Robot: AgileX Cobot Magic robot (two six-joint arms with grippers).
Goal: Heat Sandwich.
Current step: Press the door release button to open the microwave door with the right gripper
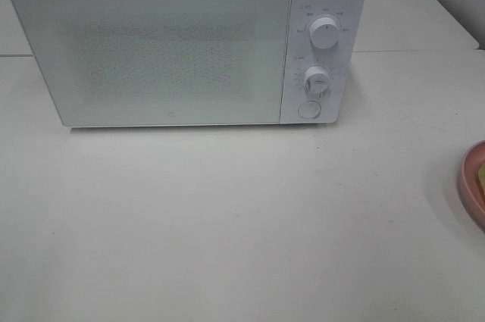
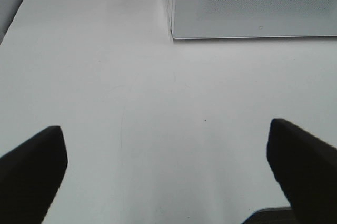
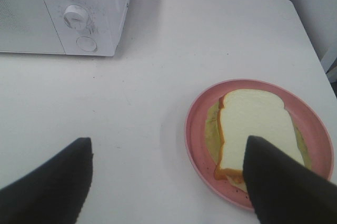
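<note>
Right wrist view gives the clearest look at the sandwich [image 3: 255, 129] of thick square white bread with tan crust and pale yellow-green filling. It lies flat on a round pink plate [image 3: 196, 129], which stands on the smooth white worktop [image 3: 158, 66] to the right of the white boxy microwave oven [image 3: 31, 13], well apart from it. In the exterior high view only a sliver of that plate [image 1: 474, 186] shows at the right edge. The right tool [image 3: 168, 153] hangs by the plate with its dark fingers spread wide and nothing between them; one finger hides a corner of the bread, and whether it touches I cannot tell. The left tool [image 2: 166, 139] is likewise wide open and empty, over the worktop before the oven's left corner. The oven's frosted door [image 1: 151, 45] is shut, so I judge the task at its very start — the next move calls for opening that door, probably by the round button [image 1: 308, 110] under the two dials, before the plate is lifted by its rim. The surface is clean and matt, with a seam to a second tabletop behind — pale wall beyond.
</note>
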